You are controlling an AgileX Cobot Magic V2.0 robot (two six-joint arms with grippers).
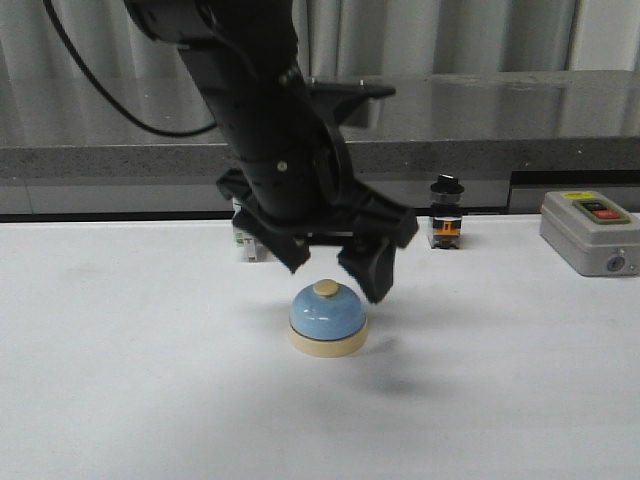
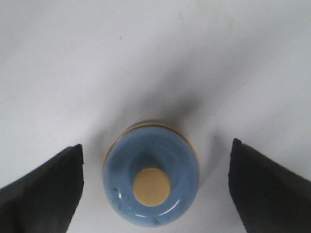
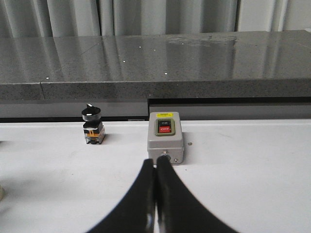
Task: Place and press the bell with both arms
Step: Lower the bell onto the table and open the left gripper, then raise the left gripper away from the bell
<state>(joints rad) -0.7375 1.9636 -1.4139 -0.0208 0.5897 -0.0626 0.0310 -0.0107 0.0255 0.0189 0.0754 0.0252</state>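
Bell (image 1: 327, 318): we see it upright on the white worktop (image 1: 120, 380), light-blue dome on a cream base, cream button on top.
Left claw (image 1: 335, 268): released, spread wide just above the bell, a finger (image 2: 43, 189) on either side, neither touching.
Right claw (image 3: 156, 191): clenched, tips pressed together, facing a grey switch box (image 3: 165, 137).
Room: we note a black-capped switch (image 3: 92, 126), dark stone ledge (image 3: 146, 63), grey curtains.

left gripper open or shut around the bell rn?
Open. The left gripper has its fingers spread either side of the bell, white table showing in both gaps; no contact.
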